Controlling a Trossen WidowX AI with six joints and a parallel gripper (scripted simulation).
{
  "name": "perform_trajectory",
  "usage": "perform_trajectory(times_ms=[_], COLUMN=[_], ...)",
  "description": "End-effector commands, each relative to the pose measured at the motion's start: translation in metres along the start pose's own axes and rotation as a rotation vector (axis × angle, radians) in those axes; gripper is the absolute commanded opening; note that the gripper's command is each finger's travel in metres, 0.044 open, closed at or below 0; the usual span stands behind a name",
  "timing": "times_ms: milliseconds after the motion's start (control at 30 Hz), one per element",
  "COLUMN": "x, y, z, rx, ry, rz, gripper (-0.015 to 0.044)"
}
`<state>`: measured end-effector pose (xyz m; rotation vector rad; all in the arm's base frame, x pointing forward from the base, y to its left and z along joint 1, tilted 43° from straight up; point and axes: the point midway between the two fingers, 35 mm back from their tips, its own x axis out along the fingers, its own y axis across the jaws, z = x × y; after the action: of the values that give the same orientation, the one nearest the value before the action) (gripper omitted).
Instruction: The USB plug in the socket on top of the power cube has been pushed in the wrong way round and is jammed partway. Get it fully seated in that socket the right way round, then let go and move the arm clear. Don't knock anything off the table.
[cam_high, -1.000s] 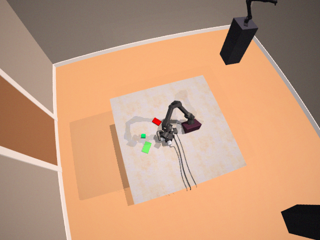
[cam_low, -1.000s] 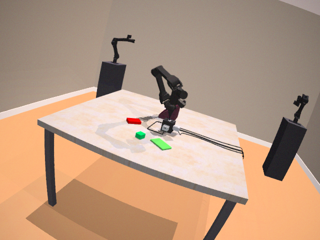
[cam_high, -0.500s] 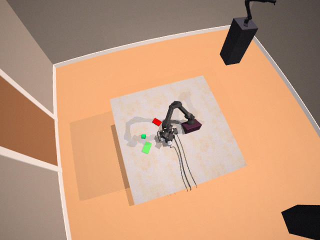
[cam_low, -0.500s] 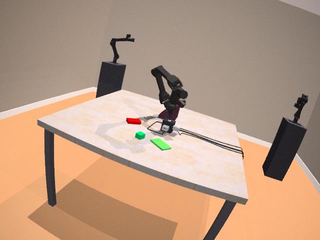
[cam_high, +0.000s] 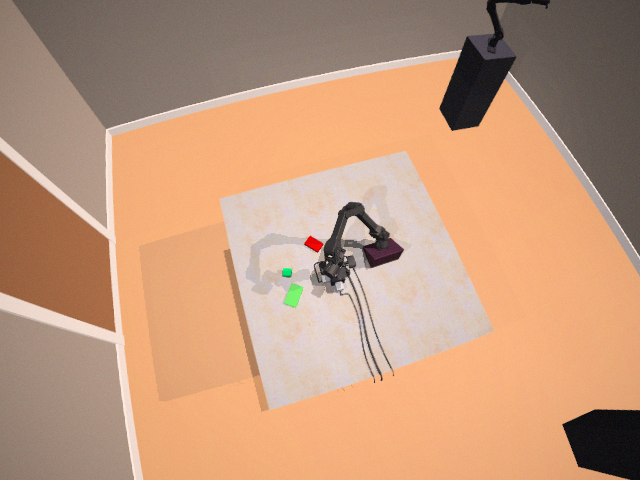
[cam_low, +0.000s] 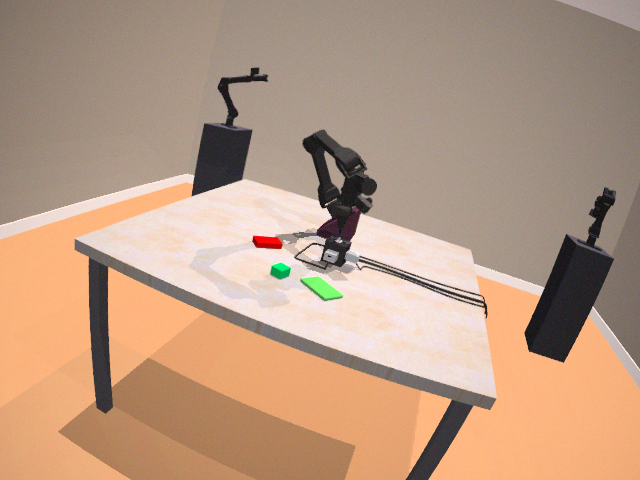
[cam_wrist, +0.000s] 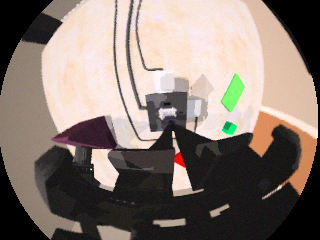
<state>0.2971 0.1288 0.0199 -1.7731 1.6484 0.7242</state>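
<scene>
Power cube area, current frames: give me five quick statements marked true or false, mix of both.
1. The jaws are shut on the USB plug on top of the power cube. True.
2. The red block sits on top of the power cube. False: it lies flat on the table, apart from the cube.
3. Several dark cables run from the cube toward a table edge. True.
4. The small green cube is stacked on the flat green block. False: they lie side by side, apart.
5. The arm is pulled clear of the cube. False: the gripper is right over it.
</scene>
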Motion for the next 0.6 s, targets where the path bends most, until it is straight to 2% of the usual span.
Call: perform_trajectory(times_ms=[0,567], x=[-0.004,-0.015], y=[-0.001,-0.001], z=[0.0,0.0], rx=[0.009,0.009], ry=[-0.005,-0.006], rz=[0.001,0.001], gripper=[0.0,0.0])
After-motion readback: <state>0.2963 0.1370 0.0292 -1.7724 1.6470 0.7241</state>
